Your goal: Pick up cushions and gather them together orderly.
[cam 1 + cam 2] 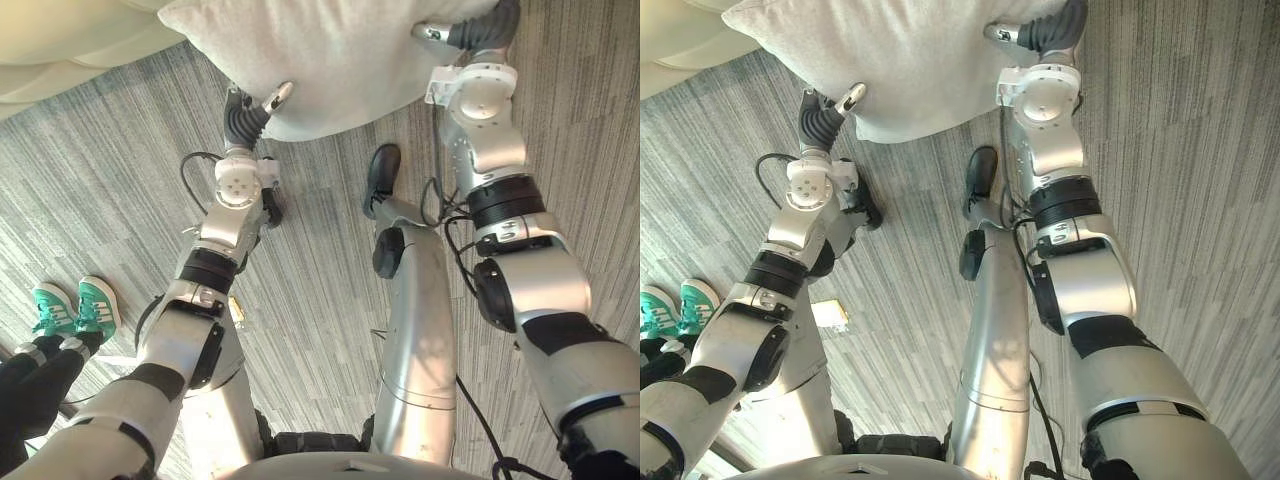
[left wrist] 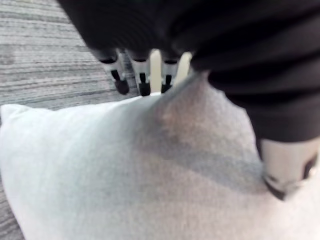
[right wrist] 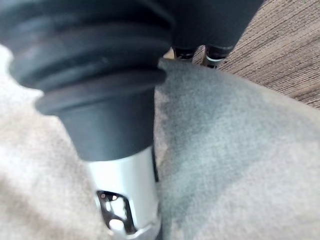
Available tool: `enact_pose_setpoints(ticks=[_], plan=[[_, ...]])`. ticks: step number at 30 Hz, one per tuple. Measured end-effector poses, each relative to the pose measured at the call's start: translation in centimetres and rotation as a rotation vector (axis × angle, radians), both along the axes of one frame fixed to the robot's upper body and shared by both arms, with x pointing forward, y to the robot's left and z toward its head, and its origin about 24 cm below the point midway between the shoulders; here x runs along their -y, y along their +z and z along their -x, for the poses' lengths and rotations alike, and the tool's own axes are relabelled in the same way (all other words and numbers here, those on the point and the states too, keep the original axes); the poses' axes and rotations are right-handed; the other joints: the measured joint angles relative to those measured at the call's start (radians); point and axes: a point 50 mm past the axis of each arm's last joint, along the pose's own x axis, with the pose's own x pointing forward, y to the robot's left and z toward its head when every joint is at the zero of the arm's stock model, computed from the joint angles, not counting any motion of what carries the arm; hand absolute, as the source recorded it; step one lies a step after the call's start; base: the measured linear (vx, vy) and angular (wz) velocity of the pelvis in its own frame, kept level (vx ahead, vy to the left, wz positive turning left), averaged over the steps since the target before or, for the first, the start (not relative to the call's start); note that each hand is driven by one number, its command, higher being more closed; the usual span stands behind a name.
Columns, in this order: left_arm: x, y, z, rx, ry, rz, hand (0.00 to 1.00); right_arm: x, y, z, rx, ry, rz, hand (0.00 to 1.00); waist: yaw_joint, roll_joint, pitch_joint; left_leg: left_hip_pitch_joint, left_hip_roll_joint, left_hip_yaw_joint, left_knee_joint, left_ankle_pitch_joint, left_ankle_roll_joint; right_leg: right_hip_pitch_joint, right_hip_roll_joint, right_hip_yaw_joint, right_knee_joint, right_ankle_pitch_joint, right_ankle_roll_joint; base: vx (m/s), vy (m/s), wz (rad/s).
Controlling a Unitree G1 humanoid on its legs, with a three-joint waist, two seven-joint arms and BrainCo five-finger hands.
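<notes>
A pale grey cushion (image 1: 340,55) was about to be pinched at its near edge, thumb over and fingers under, by the left hand (image 1: 248,118) and the right hand (image 1: 465,33), over the striped carpet (image 1: 110,170).

We are seeing the cushion (image 1: 330,60) running off the upper edge of the eye views, part of the right robot hand (image 1: 470,35) hiding behind it, and a person's legs (image 1: 30,385) above green shoes (image 1: 78,308) being cut by the left edge.
</notes>
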Motion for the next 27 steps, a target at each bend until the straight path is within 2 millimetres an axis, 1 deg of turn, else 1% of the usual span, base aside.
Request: enact_pose_setpoints(ticks=[2,3,6,8,11,13,15,16,17,19,20,21,23,24,26,27], plan=[[0.1,0.1,0.2,0.009,0.011,0.016,1.00,-0.8,0.1,0.5,0.027,0.021,-0.017,1.00,-0.008,0.000,0.000,-0.009,0.003,-0.004,0.007,-0.001,0.001,-0.007,0.001,-0.002,0.006,-0.005,0.003,-0.06,0.013,0.00],[0.0,0.2,0.3,0.012,0.015,0.018,1.00,-0.9,0.1,0.7,0.038,0.025,-0.021,1.00,-0.009,0.000,0.000,-0.011,0.003,-0.004,0.009,-0.001,0.001,-0.011,0.001,-0.002,0.009,-0.007,0.007,-0.07,0.014,0.00],[-0.8,0.7,0.6,0.037,0.061,0.028,1.00,-0.9,-0.1,1.6,0.082,0.028,-0.031,1.00,-0.012,0.000,0.000,-0.029,0.008,-0.011,0.013,-0.002,-0.001,-0.024,0.005,-0.006,0.010,-0.002,0.001,-0.08,0.014,-0.03],[-1.6,0.4,0.9,0.043,0.101,0.005,1.00,-1.1,-0.6,2.0,0.100,0.047,-0.037,1.00,-0.012,0.000,0.000,-0.031,0.019,-0.018,0.023,0.001,-0.004,-0.022,0.015,-0.011,0.010,0.002,0.001,-0.08,0.007,-0.13],[-2.1,0.3,1.4,0.055,0.131,0.006,1.00,-1.7,-1.0,2.9,0.144,0.082,-0.043,1.00,-0.020,0.000,-0.001,-0.026,0.021,-0.029,0.022,0.006,-0.008,-0.011,0.016,-0.023,0.010,0.007,-0.007,-0.06,-0.001,-0.03],[-2.4,-0.2,1.7,0.055,0.153,0.003,1.00,-2.0,-1.6,3.2,0.151,0.101,-0.051,1.00,-0.023,0.000,-0.001,-0.005,0.021,-0.035,0.017,0.008,-0.011,0.015,0.016,-0.030,0.005,0.005,-0.009,-0.06,-0.008,0.00],[-2.7,-0.6,2.1,0.053,0.160,0.014,1.00,-2.4,-2.6,3.5,0.148,0.134,-0.060,1.00,-0.026,0.000,-0.002,0.033,0.020,-0.036,-0.002,0.012,-0.017,0.055,0.017,-0.036,-0.014,0.003,-0.010,-0.07,-0.014,-0.01],[-3.1,-1.0,2.6,0.056,0.165,0.027,1.00,-2.7,-3.4,3.8,0.150,0.162,-0.070,1.00,-0.027,0.000,-0.003,0.068,0.018,-0.037,-0.027,0.021,-0.021,0.095,0.017,-0.044,-0.039,0.006,-0.011,-0.08,-0.021,0.00],[-3.3,-1.2,2.9,0.058,0.170,0.039,1.00,-2.9,-4.3,4.1,0.147,0.186,-0.078,1.00,-0.027,-0.001,-0.004,0.106,0.014,-0.039,-0.057,0.029,-0.026,0.137,0.016,-0.052,-0.068,0.008,-0.017,-0.08,-0.024,0.02],[-3.5,-1.4,3.2,0.062,0.170,0.044,1.00,-3.0,-5.3,4.4,0.134,0.204,-0.088,1.00,-0.026,-0.001,-0.005,0.158,0.007,-0.039,-0.103,0.037,-0.037,0.192,0.016,-0.060,-0.110,0.015,-0.026,-0.07,-0.031,0.09],[-3.7,-1.8,3.6,0.060,0.173,0.051,1.00,-3.2,-6.5,4.5,0.109,0.222,-0.094,1.00,-0.028,-0.001,-0.007,0.220,-0.005,-0.039,-0.156,0.055,-0.049,0.257,0.014,-0.070,-0.158,0.023,-0.029,-0.06,-0.036,0.10],[-3.8,-2.0,3.8,0.058,0.175,0.052,1.00,-3.2,-7.0,4.5,0.097,0.227,-0.095,1.00,-0.026,-0.001,-0.007,0.242,-0.006,-0.038,-0.174,0.059,-0.052,0.280,0.014,-0.075,-0.174,0.026,-0.031,-0.06,-0.040,0.05],[-4.2,-2.6,4.6,0.061,0.181,0.056,1.00,-3.2,-8.4,4.9,0.069,0.248,-0.101,1.00,-0.021,-0.002,-0.007,0.323,-0.015,-0.039,-0.234,0.074,-0.067,0.365,0.014,-0.090,-0.232,0.035,-0.039,-0.04,-0.050,0.04],[-4.3,-2.8,5.1,0.067,0.178,0.059,1.00,-3.2,-9.0,5.3,0.064,0.262,-0.103,1.00,-0.021,-0.001,-0.008,0.367,-0.023,-0.038,-0.268,0.087,-0.070,0.410,0.013,-0.095,-0.257,0.037,-0.040,-0.02,-0.049,0.09],[-4.3,-3.2,5.9,0.073,0.177,0.055,1.00,-3.2,-9.9,5.7,0.047,0.276,-0.104,1.00,-0.018,-0.001,-0.009,0.430,-0.027,-0.036,-0.299,0.097,-0.067,0.474,0.014,-0.108,-0.289,0.040,-0.043,0.00,-0.049,0.04],[-4.0,-3.8,6.7,0.066,0.172,0.071,1.00,-3.1,-11.1,6.2,0.023,0.287,-0.104,1.00,-0.015,-0.003,-0.023,0.502,-0.036,-0.036,-0.328,0.099,-0.070,0.544,0.014,-0.113,-0.314,0.042,-0.044,0.04,-0.059,0.04]])
